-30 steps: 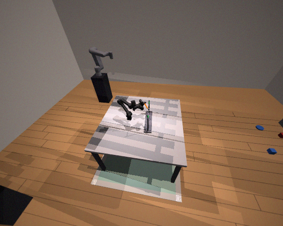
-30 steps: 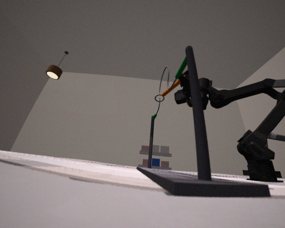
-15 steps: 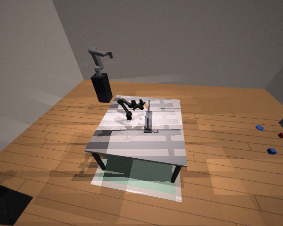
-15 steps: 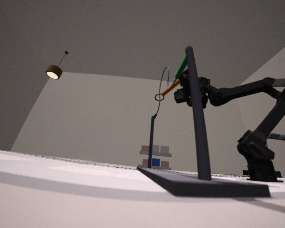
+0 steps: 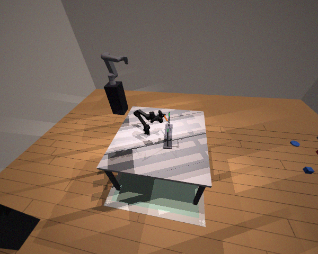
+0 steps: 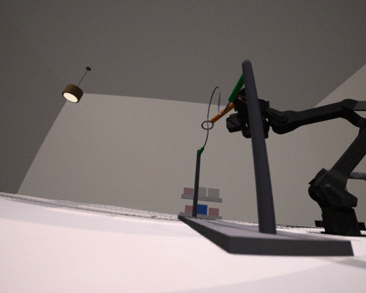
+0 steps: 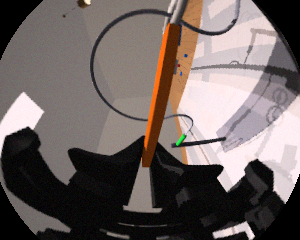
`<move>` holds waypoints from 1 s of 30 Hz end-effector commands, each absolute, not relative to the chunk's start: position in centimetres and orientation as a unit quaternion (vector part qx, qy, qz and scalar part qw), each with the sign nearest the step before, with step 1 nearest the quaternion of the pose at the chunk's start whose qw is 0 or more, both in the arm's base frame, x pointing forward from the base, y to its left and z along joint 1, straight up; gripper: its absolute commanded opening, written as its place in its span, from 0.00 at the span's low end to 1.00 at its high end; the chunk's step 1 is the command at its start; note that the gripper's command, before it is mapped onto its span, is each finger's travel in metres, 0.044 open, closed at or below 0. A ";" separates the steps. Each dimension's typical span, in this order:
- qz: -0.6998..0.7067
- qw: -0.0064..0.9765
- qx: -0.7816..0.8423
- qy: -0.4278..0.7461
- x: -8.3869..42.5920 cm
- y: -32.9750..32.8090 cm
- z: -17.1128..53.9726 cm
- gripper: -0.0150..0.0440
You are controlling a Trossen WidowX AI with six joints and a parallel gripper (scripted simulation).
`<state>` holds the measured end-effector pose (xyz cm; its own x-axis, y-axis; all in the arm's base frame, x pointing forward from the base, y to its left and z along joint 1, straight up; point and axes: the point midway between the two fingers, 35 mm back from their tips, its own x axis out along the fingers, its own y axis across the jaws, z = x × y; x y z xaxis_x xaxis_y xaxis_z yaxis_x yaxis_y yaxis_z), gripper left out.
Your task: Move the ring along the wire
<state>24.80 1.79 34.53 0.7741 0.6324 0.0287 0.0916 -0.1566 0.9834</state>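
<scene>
Gripper [image 6: 235,108] clamped on orange handle [image 6: 221,113]. Ring [image 6: 207,124] stuck out toward lower left, around grey wire [image 6: 212,101], mid-frame.

The arm [image 6: 318,113] reaches out level, its tool [image 7: 149,160] clamped tight on the orange handle [image 7: 160,96].

top: high, far, whole table [image 5: 159,161] | exterior: tabletop-level, close, looking up | wrist: along tool [image 7: 149,167]

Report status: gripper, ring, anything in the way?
Gripper shut on orange handle. Ring around thin grey wire, above far post's green part. Contact unclear. Nothing else in the way.
</scene>
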 end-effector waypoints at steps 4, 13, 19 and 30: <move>0.225 0.615 0.712 0.253 24.7 1.9 35.0 0.00; 0.218 0.631 0.698 0.259 24.7 1.9 34.9 0.00; 0.214 0.641 0.688 0.263 24.7 1.9 34.8 0.00; 0.207 0.659 0.672 0.268 24.7 1.9 34.6 0.00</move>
